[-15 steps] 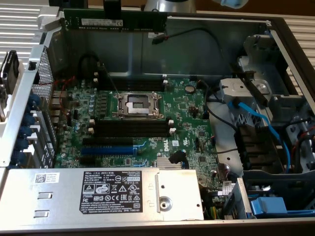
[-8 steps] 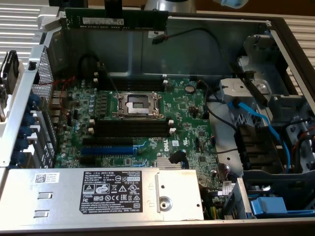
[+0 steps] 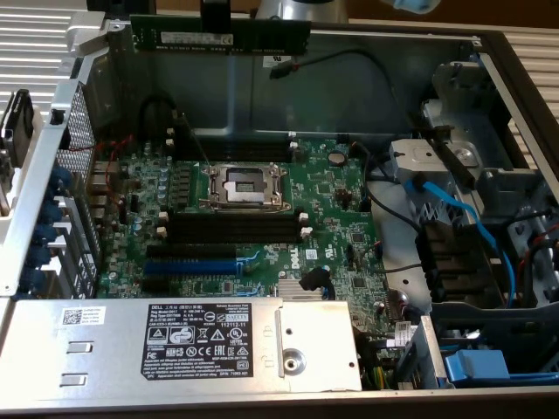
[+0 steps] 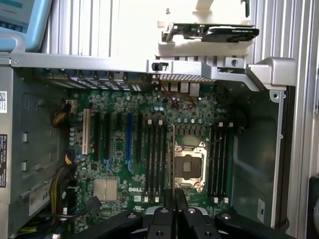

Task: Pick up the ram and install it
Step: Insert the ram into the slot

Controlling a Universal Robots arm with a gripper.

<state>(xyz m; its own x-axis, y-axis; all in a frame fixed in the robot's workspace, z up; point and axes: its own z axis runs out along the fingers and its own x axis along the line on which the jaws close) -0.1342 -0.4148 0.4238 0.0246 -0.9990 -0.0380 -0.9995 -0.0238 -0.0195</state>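
Exterior view puts the gripper [image 3: 218, 17] at twelve o'clock, jaws pinched nearly closed on the ram [image 3: 262, 37], which is lifted but not yet seated in the motherboard [image 3: 332, 218].

Arm hardware, as seen.
Gripper [image 4: 174, 196] matte black, hinged linkages with round pivot bolts; wrist housing [image 3: 293, 7] silver-grey.

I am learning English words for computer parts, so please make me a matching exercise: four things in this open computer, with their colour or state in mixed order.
1 memory stick
2 processor socket
3 card slot
4 power supply

a blue
b silver frame, dark centre
c held in the jaws, clear of the board
d grey box with printed label

Pairs: 1-c, 2-b, 3-a, 4-d
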